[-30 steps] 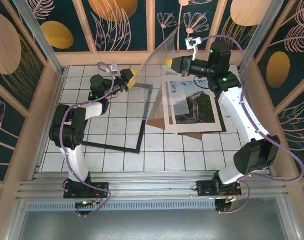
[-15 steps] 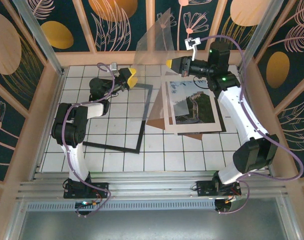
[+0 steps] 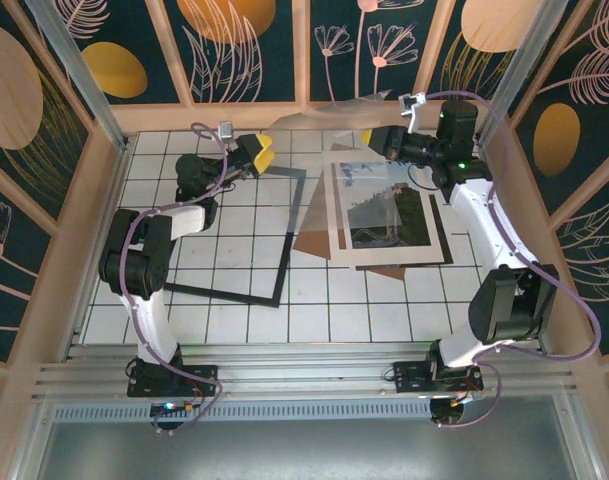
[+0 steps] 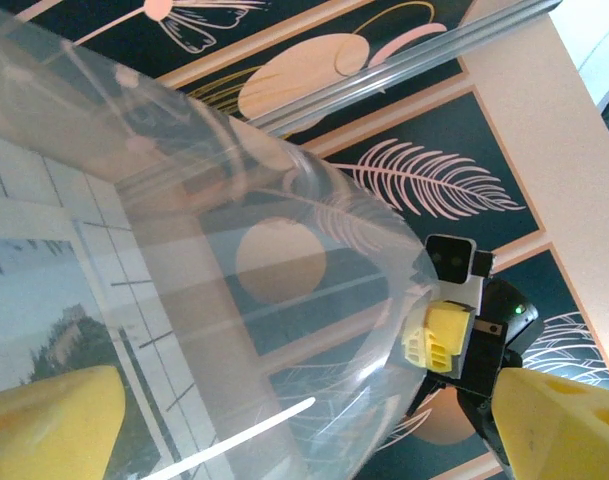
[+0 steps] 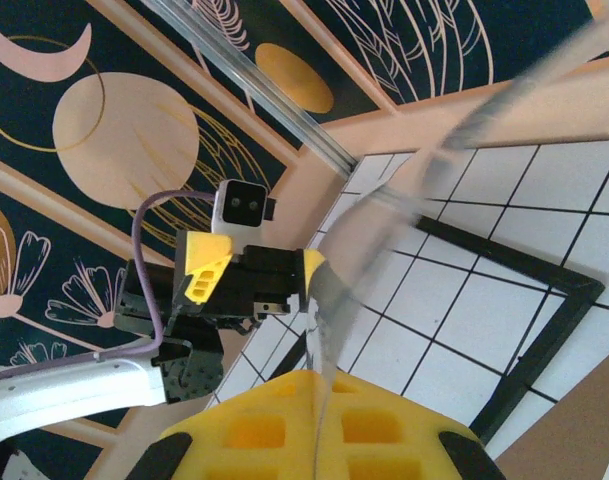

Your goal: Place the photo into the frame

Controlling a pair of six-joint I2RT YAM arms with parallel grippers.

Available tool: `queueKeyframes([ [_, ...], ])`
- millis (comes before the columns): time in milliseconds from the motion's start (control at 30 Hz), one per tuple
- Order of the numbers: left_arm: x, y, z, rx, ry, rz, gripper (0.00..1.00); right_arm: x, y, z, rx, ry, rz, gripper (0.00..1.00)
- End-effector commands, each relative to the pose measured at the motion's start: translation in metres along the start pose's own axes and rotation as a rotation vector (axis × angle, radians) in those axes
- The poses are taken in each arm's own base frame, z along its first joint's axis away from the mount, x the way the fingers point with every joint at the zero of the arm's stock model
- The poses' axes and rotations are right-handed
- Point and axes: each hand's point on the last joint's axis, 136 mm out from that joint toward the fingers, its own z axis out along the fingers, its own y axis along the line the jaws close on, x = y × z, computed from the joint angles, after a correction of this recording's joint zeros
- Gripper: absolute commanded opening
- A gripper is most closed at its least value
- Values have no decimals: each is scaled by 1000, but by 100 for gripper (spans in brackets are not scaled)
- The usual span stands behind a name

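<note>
The photo [image 3: 384, 215], picture side up, lies at the right on a brown board. The thin black frame [image 3: 288, 240] lies flat on the tiles at centre left. My right gripper [image 3: 372, 140] is shut on the edge of a clear flexible sheet [image 3: 324, 115], which bows in the air over the photo toward my left gripper [image 3: 259, 153]. In the right wrist view the yellow pads [image 5: 384, 440] pinch the sheet [image 5: 384, 230], with the frame's corner [image 5: 524, 262] beyond. My left gripper [image 4: 304, 420] stands open, the curved sheet [image 4: 284, 300] in front of it.
The brown cardboard board [image 3: 309, 240] sticks out from under the photo and stops just short of the frame's right side. Wooden walls with patterned panels [image 3: 224, 50] close in the white tiled table [image 3: 224, 320] at the back and both sides.
The clear sheet has tipped from standing upright to lying lower and to the right, over the photo. My right gripper moved right and down with it. The left gripper stayed near the frame's top corner.
</note>
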Motion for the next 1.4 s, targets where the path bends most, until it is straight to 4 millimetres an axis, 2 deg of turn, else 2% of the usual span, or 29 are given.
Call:
queueKeyframes([
  [0,4,-24,1,22,17,100,90,-7,3,2,-23,-28,-7,0],
  [267,2,-19,0,-46,8,156,67,-6,-10,8,-35,-56,66,0],
  [333,1,-18,-1,-65,-2,167,59,-5,-13,8,-31,-62,77,0],
  [433,0,-21,-5,-96,-24,196,42,2,-16,13,-41,-56,100,0],
  [533,0,-15,-8,-181,-34,233,29,7,-18,17,-47,-47,109,0],
  [933,1,-10,-9,-220,-28,247,17,14,-31,19,-28,-52,137,0],
  [1133,4,-4,-10,-240,-14,250,32,14,-39,18,-8,-50,140,0],
  [1233,5,-3,-10,-241,-10,250,34,13,-41,16,1,-51,138,0],
  [1367,5,-3,-10,-242,-7,252,30,13,-43,15,10,-49,133,0],
])
